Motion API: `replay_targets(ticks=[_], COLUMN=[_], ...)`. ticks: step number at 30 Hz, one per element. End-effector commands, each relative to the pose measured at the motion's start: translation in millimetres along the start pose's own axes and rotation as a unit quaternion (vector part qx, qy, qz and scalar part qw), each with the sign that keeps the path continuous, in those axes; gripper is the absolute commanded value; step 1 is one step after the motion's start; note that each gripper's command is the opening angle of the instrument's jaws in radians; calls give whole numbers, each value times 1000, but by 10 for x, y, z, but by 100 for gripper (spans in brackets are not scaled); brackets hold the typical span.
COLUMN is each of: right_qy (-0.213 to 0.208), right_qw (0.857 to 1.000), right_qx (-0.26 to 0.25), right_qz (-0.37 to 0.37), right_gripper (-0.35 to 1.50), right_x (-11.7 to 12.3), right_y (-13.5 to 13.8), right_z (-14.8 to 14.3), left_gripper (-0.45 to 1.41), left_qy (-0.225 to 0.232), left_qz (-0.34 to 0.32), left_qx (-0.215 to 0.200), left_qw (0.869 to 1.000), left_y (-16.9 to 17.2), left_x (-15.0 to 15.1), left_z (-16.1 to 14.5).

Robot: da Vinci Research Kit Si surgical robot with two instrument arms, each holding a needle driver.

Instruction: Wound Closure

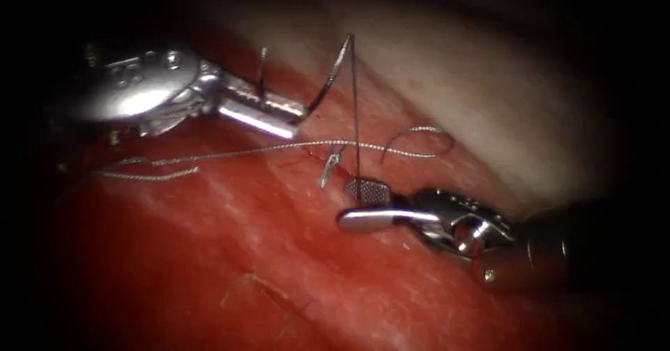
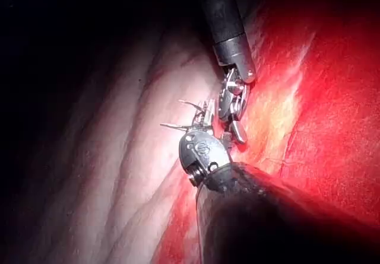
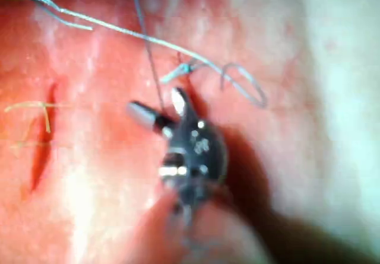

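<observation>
Gripping curved needle — left tool

Darkness rings the endoscope view on every side, deepest in its corners, with no wall, floor or furniture distinguishable. Light falls in one bright central pool that fades outward. The left wrist view likewise sinks into black along one side.

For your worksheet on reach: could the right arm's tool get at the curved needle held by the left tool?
Probably yes: its open jaws hold nothing, and only thin grey thread lies between the right tool and the curved steel needle.
</observation>
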Motion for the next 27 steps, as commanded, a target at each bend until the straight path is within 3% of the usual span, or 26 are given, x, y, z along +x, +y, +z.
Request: replay_targets(ticks=[1,10,12,13,14,15,20,27], right_qy=[-2,-2,-5,-9,-28,-41,-58,-73], right_qw=[1000,1000,1000,1000,999,999,997,986], right_qx=[1,10,10,2,-6,-2,-5,27], right_qz=[2,0,-3,-4,-15,-28,-53,-149], right_gripper=[120,116,101,78,-8,-35,-35,-35], right_x=[-7,-10,-11,-11,-13,-14,-21,-33], right_y=[-3,-8,-9,-8,-7,-7,-7,-64], right_z=[0,13,14,14,12,11,9,-13], left_gripper=[-45,-45,-45,-45,-45,-45,-45,-45], left_qy=[0,2,1,1,1,1,1,-3], left_qz=[0,1,1,1,1,1,1,14], left_qx=[0,2,2,2,3,3,3,8], left_qw=[1000,1000,1000,1000,1000,1000,1000,1000], left_y=[-3,0,0,0,0,0,2,28], left_x=[-5,-4,-4,-4,-4,-4,-4,-36], left_z=[3,-1,-2,-2,-3,-3,-4,-12])
